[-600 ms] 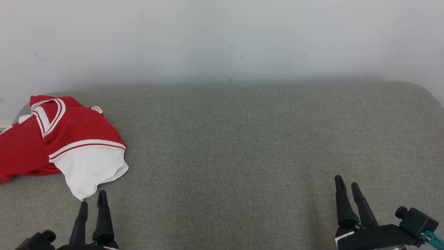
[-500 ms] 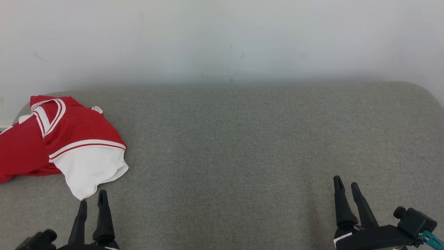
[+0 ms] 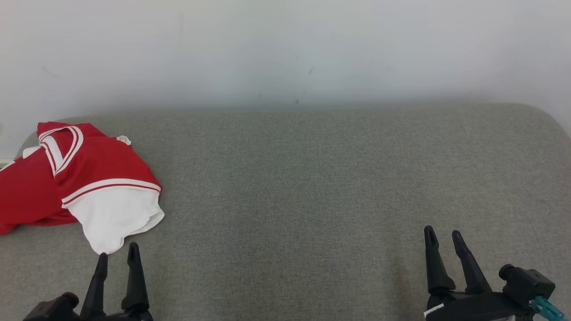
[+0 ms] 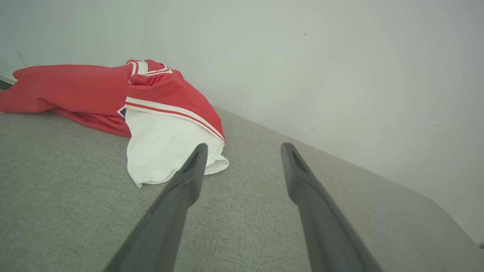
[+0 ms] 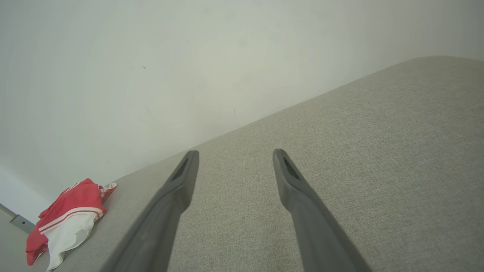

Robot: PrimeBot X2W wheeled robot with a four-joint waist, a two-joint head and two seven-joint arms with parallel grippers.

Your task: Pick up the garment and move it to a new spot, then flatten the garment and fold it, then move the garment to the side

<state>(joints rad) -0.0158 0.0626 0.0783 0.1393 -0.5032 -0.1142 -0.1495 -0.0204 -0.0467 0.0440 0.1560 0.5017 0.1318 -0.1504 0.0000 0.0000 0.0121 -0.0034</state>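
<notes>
The garment (image 3: 84,178) is a red top with white stripes and a white panel, lying crumpled at the far left of the grey surface (image 3: 312,178). Its white corner ends just beyond my left gripper (image 3: 117,250), which stands open and empty at the lower left. In the left wrist view the garment (image 4: 159,113) lies ahead and left of the open left gripper (image 4: 244,145), apart from its fingers. My right gripper (image 3: 441,232) is open and empty at the lower right, far from the cloth. In the right wrist view the garment (image 5: 68,219) shows small at lower left, beyond the open right gripper (image 5: 234,152).
A pale wall (image 3: 285,49) rises directly behind the grey surface. The surface rounds off at its back right corner (image 3: 548,116) and its left edge lies under the garment. Bare grey fabric spreads between the two grippers.
Both grippers have turned slightly but stayed nearly in place. The garment has not moved.
</notes>
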